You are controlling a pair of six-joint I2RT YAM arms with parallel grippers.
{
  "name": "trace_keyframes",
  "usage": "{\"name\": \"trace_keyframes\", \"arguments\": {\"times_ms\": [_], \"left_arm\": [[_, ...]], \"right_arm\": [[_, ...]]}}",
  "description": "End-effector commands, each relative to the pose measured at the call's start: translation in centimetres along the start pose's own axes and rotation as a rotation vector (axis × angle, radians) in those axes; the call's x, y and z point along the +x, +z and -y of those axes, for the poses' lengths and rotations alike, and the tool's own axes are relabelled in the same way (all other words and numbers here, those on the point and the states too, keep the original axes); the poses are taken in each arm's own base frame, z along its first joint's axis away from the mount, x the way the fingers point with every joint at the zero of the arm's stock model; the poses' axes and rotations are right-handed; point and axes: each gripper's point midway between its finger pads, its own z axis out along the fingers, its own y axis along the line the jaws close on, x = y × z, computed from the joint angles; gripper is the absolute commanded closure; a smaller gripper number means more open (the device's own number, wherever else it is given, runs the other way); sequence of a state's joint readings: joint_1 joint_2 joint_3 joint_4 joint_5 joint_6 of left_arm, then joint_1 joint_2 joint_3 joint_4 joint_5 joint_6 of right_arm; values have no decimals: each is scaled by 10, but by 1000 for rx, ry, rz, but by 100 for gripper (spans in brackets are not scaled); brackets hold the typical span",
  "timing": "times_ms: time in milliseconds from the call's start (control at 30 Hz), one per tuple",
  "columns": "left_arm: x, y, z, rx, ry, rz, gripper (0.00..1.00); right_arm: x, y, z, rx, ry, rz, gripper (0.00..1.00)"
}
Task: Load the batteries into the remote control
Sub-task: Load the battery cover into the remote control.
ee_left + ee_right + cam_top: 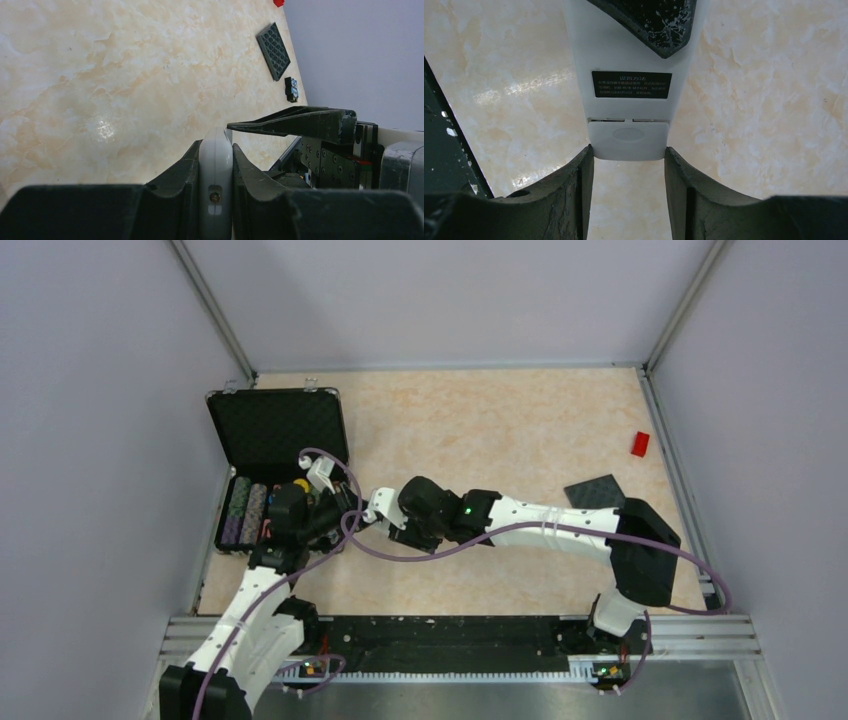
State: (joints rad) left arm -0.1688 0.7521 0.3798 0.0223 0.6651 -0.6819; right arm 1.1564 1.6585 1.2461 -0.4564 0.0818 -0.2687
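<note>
The white remote control (624, 55) is held above the table, its back with a black label (631, 84) facing my right wrist camera. My left gripper (215, 150) is shut on its flat faces, seen edge-on (215, 165). My right gripper (628, 160) has its fingertips (585, 162) pressed on both sides of the remote's end, on the battery cover (628, 141), which is still on with a thin seam showing. In the top view the two grippers meet at the remote (377, 506). The batteries are out of view.
An open black case (275, 430) with colourful chips (245, 510) stands at the left. A dark grey plate (595, 490) and a red block (640, 443) lie at the right. A small black part (291, 89) lies near the plate.
</note>
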Motion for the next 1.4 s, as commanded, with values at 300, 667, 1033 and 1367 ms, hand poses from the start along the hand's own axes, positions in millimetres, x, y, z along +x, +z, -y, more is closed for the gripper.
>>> {"name": "trace_keyframes", "arguments": {"times_ms": [300,667,1033,1367], "left_arm": [[-22,-1,39,141,55,26,100],[-24,-1,53,207,-3,12,100],[-34,-3,71,253,-95,0,100],[-48,-4,76,248,-116,25,100]], "right_arm": [[-59,-9,12,47,32,172,64],[-72,-6,17,56,65,188,63],[-66,-13,27,43,110,158,56],[-66,-25,38,59,125,138,41]]}}
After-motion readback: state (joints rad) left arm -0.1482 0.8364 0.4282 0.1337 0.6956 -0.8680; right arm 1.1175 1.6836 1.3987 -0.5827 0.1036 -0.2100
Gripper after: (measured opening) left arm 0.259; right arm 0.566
